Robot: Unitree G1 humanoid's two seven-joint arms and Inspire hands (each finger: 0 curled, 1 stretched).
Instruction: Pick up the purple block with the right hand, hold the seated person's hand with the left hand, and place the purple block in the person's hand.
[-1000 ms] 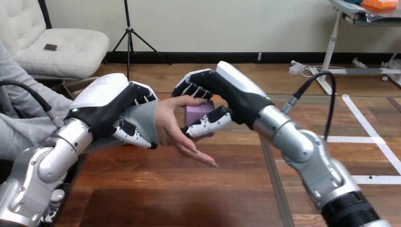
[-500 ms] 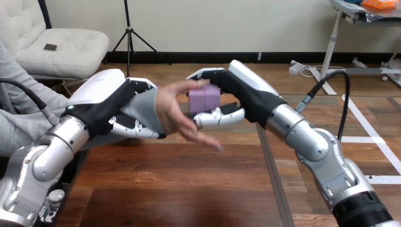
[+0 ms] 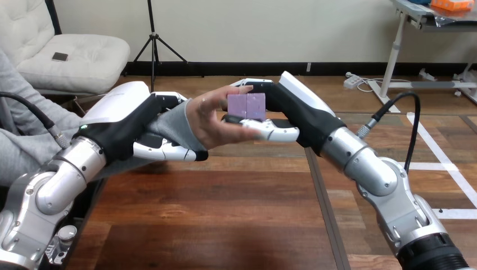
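1. Right robot hand (image 3: 295,115): pinching the purple block (image 3: 246,106), with its fingers across the block's top and its thumb beneath. The block is raised in the air between this robot hand and the person's hand (image 3: 208,125).
2. Left robot hand (image 3: 126,121): curled round the person's wrist at the grey sleeve (image 3: 173,128), fingers over it and thumb under it.
3. Person's hand: turned toward the block, its fingers touching the block's left side. Whether the block bears on the palm or only meets the fingertips cannot be told, because the robot thumb and the person's fingers overlap there.
4. Hazard, early release: if the right robot hand opens before the person's hand supports the block from below, the block is likely to fall clear of both hands.
5. Hazard, trapped fingers: the person's fingers lie just beside the robot thumb and fingers. Any further closing or advance of the right robot hand could pinch them against the block.
6. Hazard, shifted target: a pull or twist from the left robot hand would carry the person's hand away from the block, or strain the wrist.
7. Hazard, rotation: the pinch bears on two faces only. A sideways push from the person's fingers could turn the block out of it.
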